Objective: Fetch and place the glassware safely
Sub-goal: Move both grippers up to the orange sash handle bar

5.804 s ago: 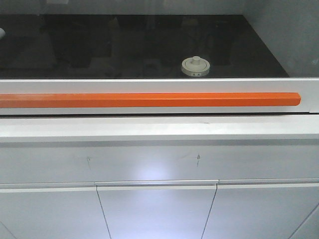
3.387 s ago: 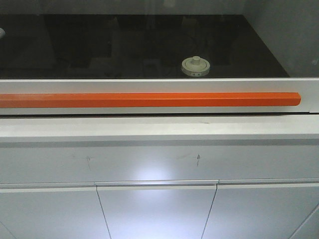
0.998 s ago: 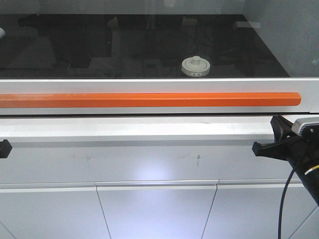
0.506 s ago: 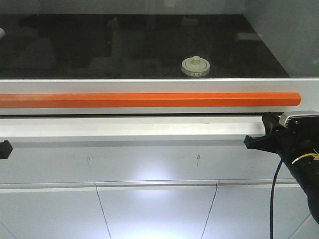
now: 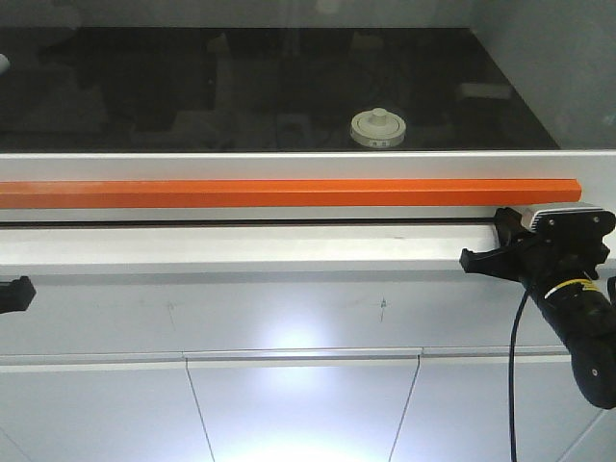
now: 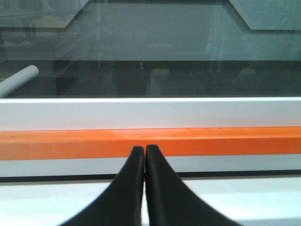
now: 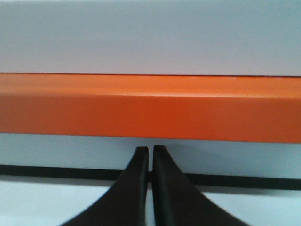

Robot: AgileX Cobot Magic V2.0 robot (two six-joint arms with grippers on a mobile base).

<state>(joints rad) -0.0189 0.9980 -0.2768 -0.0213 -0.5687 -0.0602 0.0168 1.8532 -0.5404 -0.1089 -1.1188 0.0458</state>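
White cabinet doors [image 5: 303, 404] fill the foreground, with a white ledge [image 5: 241, 248] running across above them. At the ledge's left end only the black tip of the left tool [image 6: 144, 149] shows in the front view. In its own wrist view its two black fingers are pressed together, holding nothing, and point at a long orange bar [image 5: 289, 192]. At the ledge's right end the right tool [image 7: 151, 150], on a black arm with a trailing cable, hangs level with the ledge. Its fingers are drawn together with only a hairline slit between them, also holding nothing, and aim just below the same orange bar.

The bar runs horizontally across a white frame. Beyond the frame lies a glossy black surface [image 5: 192, 96] full of dim reflections. The glassware [image 5: 377, 128], a squat jar with a round cream lid and centre knob, stands upright on this surface close to its front edge, right of centre and well apart from both tools. A pale tube [image 6: 19, 80] shows at the surface's far left edge.
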